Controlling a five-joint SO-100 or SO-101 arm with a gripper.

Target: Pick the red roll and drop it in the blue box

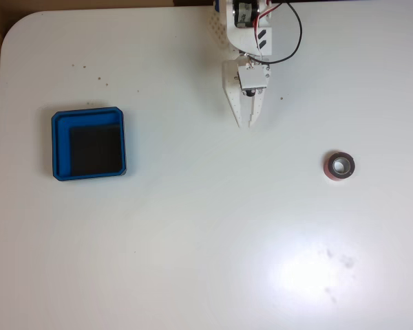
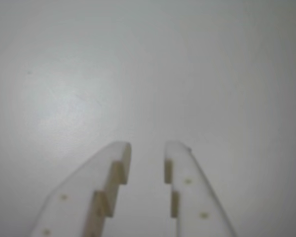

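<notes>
The roll lies flat on the white table at the right of the fixed view, its grey core facing up, well apart from the gripper, which hangs near the top centre with its tips pointing down the picture. The box sits at the left, well apart from both, its black floor bare. In the wrist view the gripper shows its two white fingers a little apart with bare table between them, so the jaws are slightly spread and hold nothing. The pick has not yet begun, by my reading. The roll looks light and stiff, a wound ring of tape that should not crush under a pinch; its red rim may be smooth enough to slip, and being round it could roll away if tipped on edge. The surest hold seems to be straight down across the ring, one finger outside the red wall and the other either in the hollow core or on the far side, with the jaws opened wider first
</notes>
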